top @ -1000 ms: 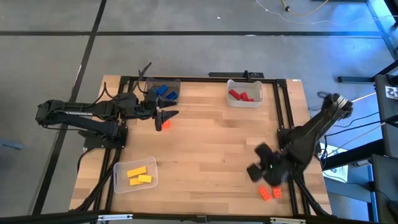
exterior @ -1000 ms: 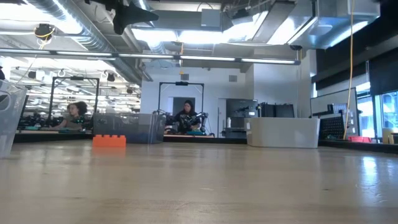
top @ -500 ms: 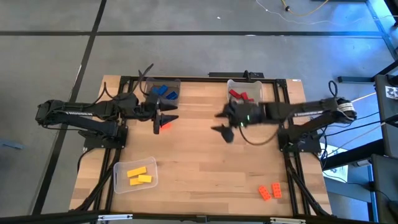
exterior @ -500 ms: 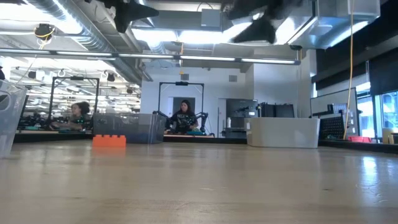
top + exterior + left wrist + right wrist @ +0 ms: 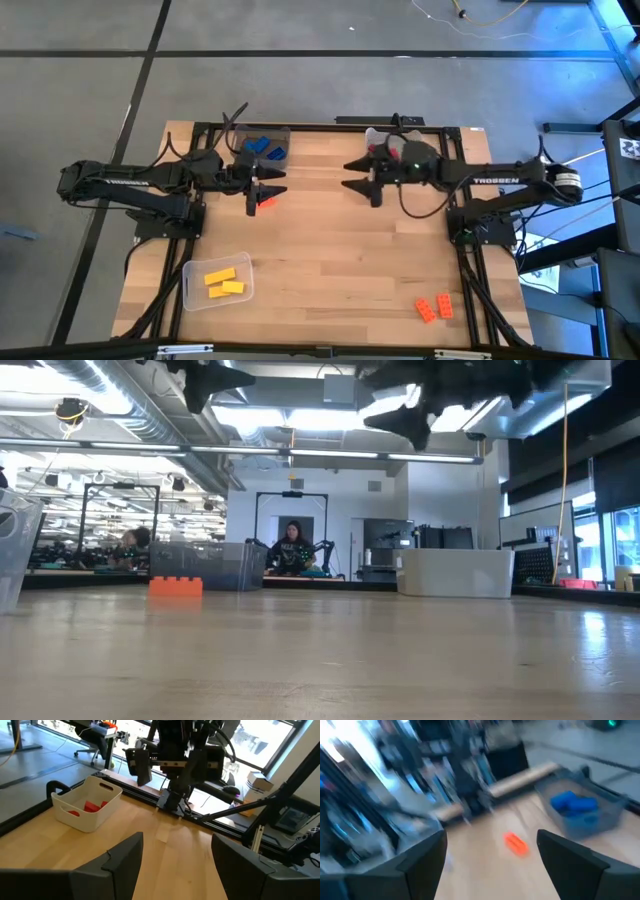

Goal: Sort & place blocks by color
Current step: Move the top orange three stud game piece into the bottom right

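L gripper (image 5: 262, 190) over orange block (image 5: 265, 201), R gripper (image 5: 362, 188) mid-table, both open

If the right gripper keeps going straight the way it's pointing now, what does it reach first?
The right gripper, open and empty, points across the table toward the left gripper. The lone orange block below that gripper lies roughly in line, but the right gripper looks raised, so it would likely meet the left gripper first.
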